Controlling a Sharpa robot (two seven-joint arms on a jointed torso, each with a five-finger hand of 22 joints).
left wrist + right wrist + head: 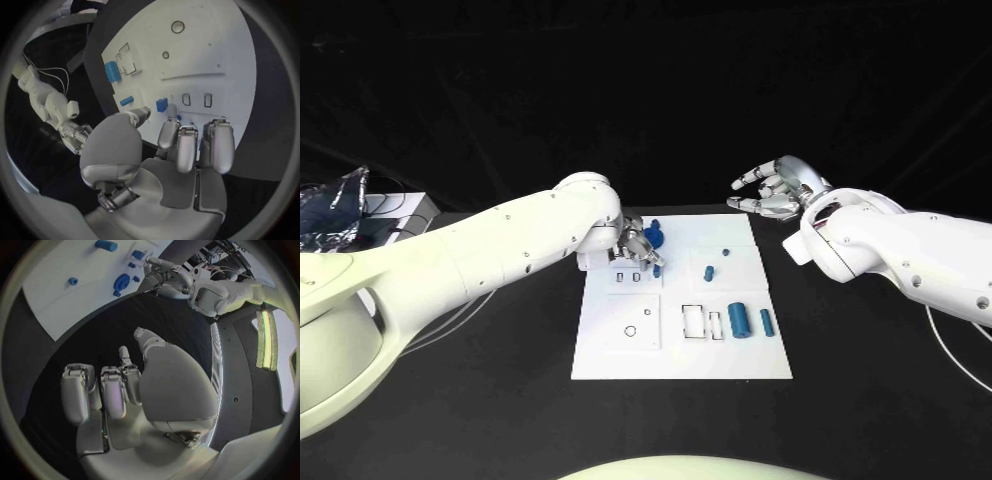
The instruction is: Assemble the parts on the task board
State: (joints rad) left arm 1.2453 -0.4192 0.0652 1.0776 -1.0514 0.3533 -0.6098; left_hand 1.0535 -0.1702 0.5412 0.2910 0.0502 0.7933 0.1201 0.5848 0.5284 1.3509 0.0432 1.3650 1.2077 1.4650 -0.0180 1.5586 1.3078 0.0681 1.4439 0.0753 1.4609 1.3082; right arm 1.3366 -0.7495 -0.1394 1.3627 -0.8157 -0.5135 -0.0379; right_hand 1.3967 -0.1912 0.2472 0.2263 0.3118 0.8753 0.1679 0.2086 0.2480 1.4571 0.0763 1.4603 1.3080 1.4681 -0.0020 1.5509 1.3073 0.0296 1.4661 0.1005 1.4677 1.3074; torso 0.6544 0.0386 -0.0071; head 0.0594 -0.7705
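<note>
A black table [473, 400] is being seen under everything, and a black cloth backdrop [646, 90] is being hung behind it, with folds being shown across it. At the table's far corner on the robot's left, a crumpled clear plastic bag [336, 200] is being rested on a pale box [401, 208], and thin white cables [390, 228] are being trailed from that box across the tabletop. Another thin white cable [956, 345] is being looped over the table on the robot's right.
</note>
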